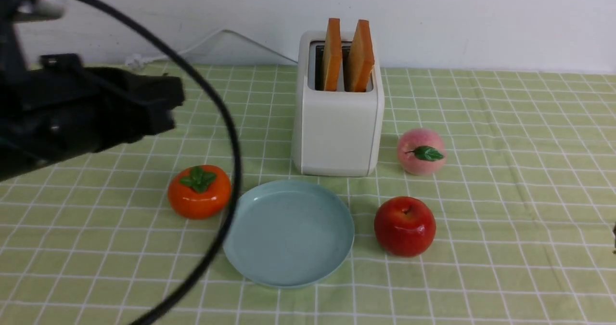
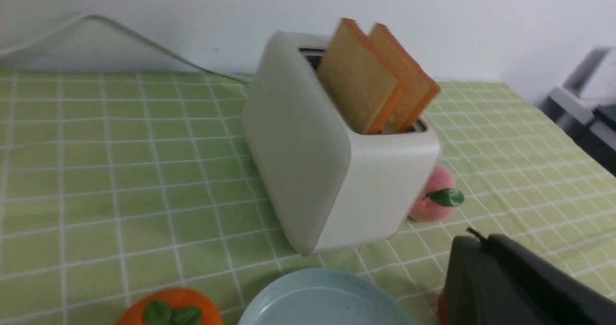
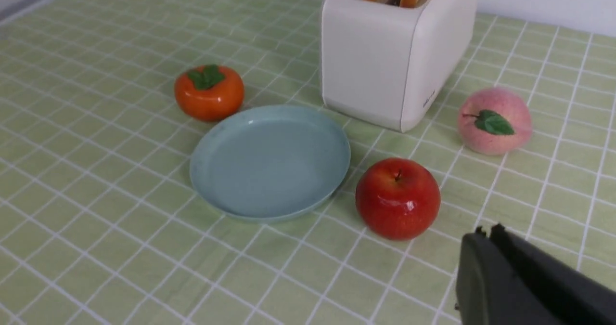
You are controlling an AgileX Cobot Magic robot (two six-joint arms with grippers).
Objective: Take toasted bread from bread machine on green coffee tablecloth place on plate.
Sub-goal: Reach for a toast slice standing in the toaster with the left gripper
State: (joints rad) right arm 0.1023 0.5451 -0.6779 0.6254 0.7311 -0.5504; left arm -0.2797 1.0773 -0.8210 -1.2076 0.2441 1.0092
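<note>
The cream-white bread machine (image 1: 337, 123) stands on the green coffee tablecloth (image 1: 505, 171). Two slices of toasted bread (image 1: 332, 55) (image 1: 361, 58) stick up from its slots, also in the left wrist view (image 2: 358, 91). The empty pale blue plate (image 1: 288, 233) lies just in front of it. My left gripper (image 2: 474, 240) is shut and empty. In the front view it hangs blurred, above the cloth left of the toaster (image 1: 168, 103). My right gripper (image 3: 487, 232) is shut and empty, high over the cloth to the right of the apple.
An orange persimmon (image 1: 199, 190) sits left of the plate. A red apple (image 1: 405, 226) sits to the plate's right and a pink peach (image 1: 421, 150) beside the toaster. The left arm's black cable (image 1: 231, 171) loops across the plate's left edge. The toaster's white cord (image 1: 216, 38) runs along the back wall.
</note>
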